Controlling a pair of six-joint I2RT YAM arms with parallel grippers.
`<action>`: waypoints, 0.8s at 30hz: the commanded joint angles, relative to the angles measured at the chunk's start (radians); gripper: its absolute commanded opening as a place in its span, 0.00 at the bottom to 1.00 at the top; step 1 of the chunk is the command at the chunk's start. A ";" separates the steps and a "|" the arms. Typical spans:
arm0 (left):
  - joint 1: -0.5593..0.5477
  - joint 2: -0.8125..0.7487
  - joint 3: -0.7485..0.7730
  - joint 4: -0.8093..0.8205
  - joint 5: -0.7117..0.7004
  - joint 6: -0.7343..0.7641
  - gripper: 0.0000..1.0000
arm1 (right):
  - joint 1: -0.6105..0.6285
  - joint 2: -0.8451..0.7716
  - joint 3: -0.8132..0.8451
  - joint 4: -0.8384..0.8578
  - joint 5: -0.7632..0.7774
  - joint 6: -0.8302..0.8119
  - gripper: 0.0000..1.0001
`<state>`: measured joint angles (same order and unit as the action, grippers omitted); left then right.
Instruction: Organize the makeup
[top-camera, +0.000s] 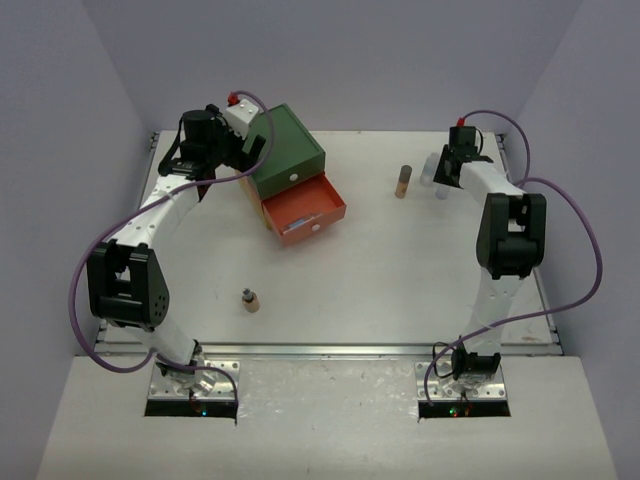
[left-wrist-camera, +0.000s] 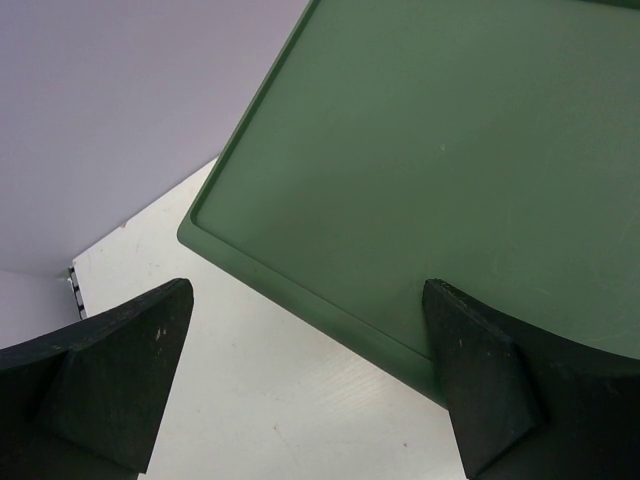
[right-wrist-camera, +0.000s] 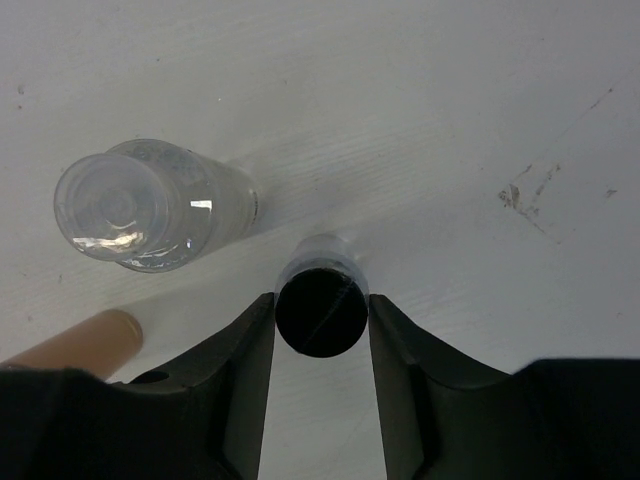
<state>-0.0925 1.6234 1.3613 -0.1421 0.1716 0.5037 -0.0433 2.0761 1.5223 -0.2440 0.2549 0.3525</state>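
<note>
Black-capped clear bottle (right-wrist-camera: 320, 312) is standing on the bench (top-camera: 400, 270), well to the right of the green box (top-camera: 285, 145). The right hand (right-wrist-camera: 321, 298) is grasping it by the cap. The left hand (left-wrist-camera: 307, 290) is hanging spread wide over that box's corner.

Bright even light, soft faint shadows, wrist views slightly soft

Green box (top-camera: 285, 145), orange drawer (top-camera: 305, 212) open, table (top-camera: 400, 280)
</note>
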 joint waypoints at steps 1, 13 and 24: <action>-0.005 0.040 -0.012 -0.120 -0.034 0.027 1.00 | 0.002 -0.005 0.020 0.038 0.002 -0.031 0.31; -0.004 0.038 -0.012 -0.126 -0.040 0.032 1.00 | 0.002 -0.095 -0.063 0.083 0.016 -0.084 0.09; -0.006 0.064 0.007 -0.125 -0.030 0.011 1.00 | 0.038 -0.410 -0.363 0.195 0.086 -0.042 0.07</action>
<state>-0.0925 1.6265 1.3652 -0.1418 0.1688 0.5029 -0.0365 1.8345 1.2470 -0.1494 0.2801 0.2937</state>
